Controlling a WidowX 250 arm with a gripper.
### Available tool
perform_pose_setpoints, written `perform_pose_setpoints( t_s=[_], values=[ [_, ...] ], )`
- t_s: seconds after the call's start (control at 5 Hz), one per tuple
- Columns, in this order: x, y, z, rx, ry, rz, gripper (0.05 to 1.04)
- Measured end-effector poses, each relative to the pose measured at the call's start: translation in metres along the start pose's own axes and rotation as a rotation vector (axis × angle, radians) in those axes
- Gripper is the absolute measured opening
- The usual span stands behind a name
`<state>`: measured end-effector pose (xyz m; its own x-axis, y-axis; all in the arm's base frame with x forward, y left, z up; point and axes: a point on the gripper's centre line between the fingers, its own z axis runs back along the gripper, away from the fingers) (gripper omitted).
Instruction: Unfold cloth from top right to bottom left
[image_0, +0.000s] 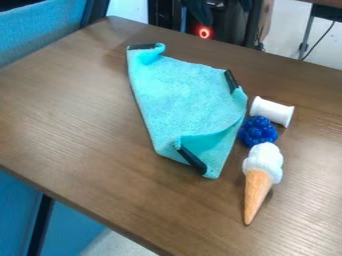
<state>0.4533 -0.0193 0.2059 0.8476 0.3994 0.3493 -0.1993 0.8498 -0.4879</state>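
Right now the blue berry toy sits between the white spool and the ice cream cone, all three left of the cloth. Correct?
No: in the camera view all three lie right of the cloth. The blue berry toy does sit between the spool and the cone.

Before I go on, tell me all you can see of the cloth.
The cloth is turquoise and looks like soft towelling, with black strips at its upper left corner, right side and lower end. It lies on the table, partly folded: the upper left corner curls, the lower part is creased over. Its right edge runs close by the blue berry-like piece; whether they touch is unclear.
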Motion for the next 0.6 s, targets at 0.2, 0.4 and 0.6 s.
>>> perform_pose_setpoints(
  t_s=[0.2, 0.4, 0.6],
  values=[
    [-0.005, 0.010, -0.016, 0.023, 0.038, 0.016, 1.001],
    [-0.014, 0.019, -0.034, 0.156, 0.062, -0.008, 1.001],
    [-0.024, 0.019, -0.051, 0.242, 0.086, -0.036, 1.001]
  ],
)
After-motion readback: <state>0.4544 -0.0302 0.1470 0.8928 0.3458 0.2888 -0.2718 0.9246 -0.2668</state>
